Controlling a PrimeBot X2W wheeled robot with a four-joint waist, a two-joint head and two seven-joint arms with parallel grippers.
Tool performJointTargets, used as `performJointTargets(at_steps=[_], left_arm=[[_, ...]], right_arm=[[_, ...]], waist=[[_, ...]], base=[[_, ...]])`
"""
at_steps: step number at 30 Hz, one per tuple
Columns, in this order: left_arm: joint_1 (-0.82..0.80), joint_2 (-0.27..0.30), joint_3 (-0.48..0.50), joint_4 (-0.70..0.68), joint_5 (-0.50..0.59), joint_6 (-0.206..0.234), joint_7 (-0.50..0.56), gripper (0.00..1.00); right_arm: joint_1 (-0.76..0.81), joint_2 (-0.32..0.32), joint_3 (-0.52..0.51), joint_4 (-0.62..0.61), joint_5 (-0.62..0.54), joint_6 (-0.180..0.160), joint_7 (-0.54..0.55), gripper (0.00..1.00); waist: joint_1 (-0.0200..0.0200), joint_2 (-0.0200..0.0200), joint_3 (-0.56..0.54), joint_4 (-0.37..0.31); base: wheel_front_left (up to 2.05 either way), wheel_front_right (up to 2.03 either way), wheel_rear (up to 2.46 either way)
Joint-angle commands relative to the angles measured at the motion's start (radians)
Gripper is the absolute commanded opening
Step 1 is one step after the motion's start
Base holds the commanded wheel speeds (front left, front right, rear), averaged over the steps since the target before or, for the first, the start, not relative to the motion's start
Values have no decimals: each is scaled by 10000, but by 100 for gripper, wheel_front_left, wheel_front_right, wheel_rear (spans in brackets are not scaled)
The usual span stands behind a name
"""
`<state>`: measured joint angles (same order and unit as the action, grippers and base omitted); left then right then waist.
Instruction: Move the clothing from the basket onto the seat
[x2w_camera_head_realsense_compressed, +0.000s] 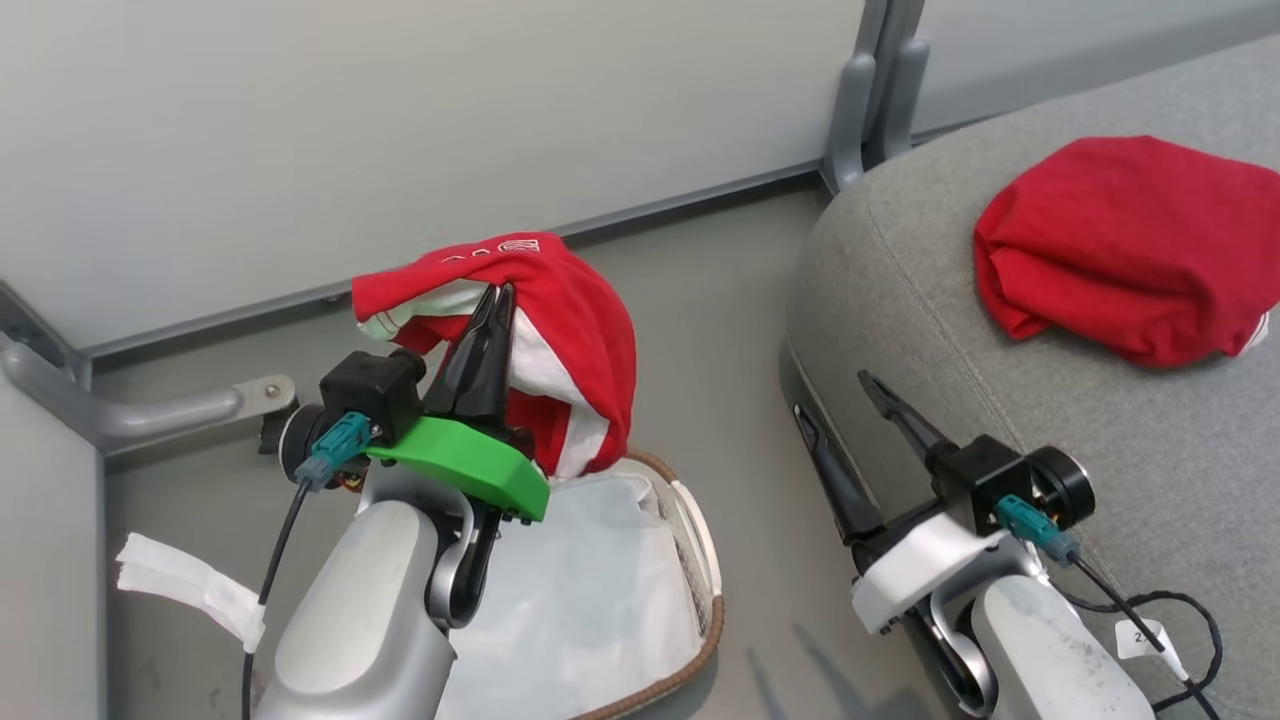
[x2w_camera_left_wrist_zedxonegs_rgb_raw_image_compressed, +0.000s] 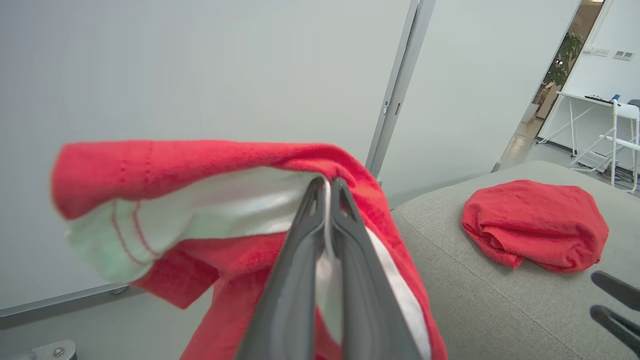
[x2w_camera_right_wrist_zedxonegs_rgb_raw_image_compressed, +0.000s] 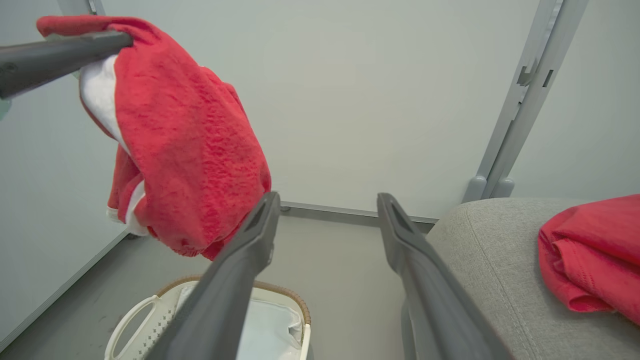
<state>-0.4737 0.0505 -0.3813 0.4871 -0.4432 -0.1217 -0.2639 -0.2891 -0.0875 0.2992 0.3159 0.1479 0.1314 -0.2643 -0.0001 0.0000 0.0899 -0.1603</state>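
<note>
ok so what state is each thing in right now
striped garment: held up, hanging above the basket
plain red garment: bunched on the seat
basket: on the floor, white liner showing
left gripper: fingers shut on striped garment
right gripper: fingers open, empty
seat: one garment on it

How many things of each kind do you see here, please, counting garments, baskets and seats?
Red garments: 2, the striped garment in the left pincer, the plain garment on the seat
White basket: 1
Grey seat: 1
Total: 4

Basket (x2w_camera_head_realsense_compressed: 706, 560) half hidden behind left forearm (x2w_camera_head_realsense_compressed: 360, 620), striped garment (x2w_camera_left_wrist_zedxonegs_rgb_raw_image_compressed: 200, 165) blurred at edge
</note>
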Motion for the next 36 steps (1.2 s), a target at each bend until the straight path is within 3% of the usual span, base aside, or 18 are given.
performJointTargets(at_steps=[1,7,18,36], left_arm=[[207,10,-16,-146,-31,81,-6,0],[381,12,-249,-535,-81,210,-5,0],[228,14,-826,-695,-308,304,-7,0],[-449,15,-2569,-1200,-1078,454,-7,0]], right_arm=[[213,-62,28,48,43,-14,-1,100],[520,-34,546,119,135,-14,-1,100],[-161,186,2890,354,724,-14,-1,100],[-1679,333,3055,2122,1063,-14,-1,100]], waist=[[1,0,-386,218],[1,0,-639,332],[1,0,-629,650],[1,0,-173,1827]], base=[[0,0,0],[0,0,0],[0,0,0],[0,0,0]])
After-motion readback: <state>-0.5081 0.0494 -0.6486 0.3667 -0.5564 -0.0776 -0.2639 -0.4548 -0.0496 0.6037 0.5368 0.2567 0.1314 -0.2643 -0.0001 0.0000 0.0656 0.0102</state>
